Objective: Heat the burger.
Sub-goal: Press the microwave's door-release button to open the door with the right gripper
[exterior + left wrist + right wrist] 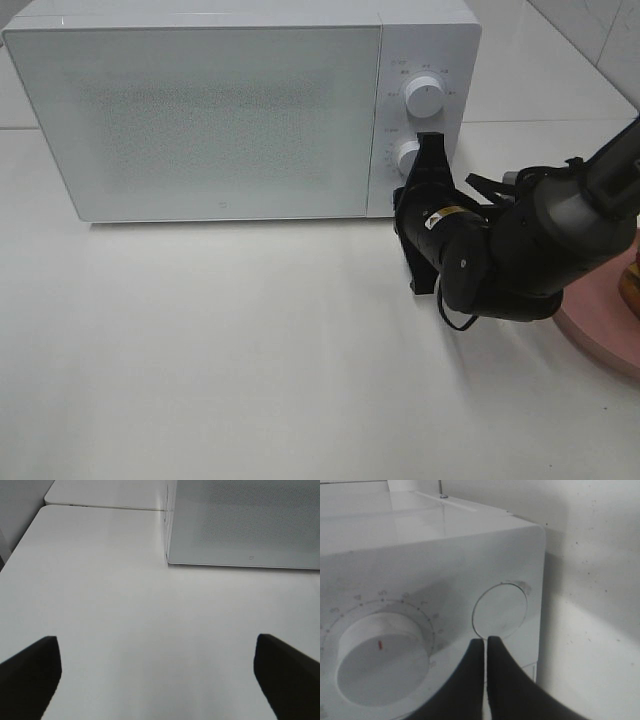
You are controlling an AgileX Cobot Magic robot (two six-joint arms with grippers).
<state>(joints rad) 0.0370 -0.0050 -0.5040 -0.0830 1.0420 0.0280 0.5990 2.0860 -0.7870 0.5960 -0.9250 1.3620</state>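
1. The right gripper (485, 641) sits low centre in its wrist view. Its fingers are pressed together on nothing, tips at the lower edge of a round button (500, 611) on the microwave (200, 120), with a knob (382, 660) at lower left.
2. The left gripper (156, 645) is spread wide over the table (125, 605), with a finger in each bottom corner.
3. The burger (632, 283) is a brown sliver at the high view's right edge, on the plate (598, 318).
4. The door (190, 125) is shut.
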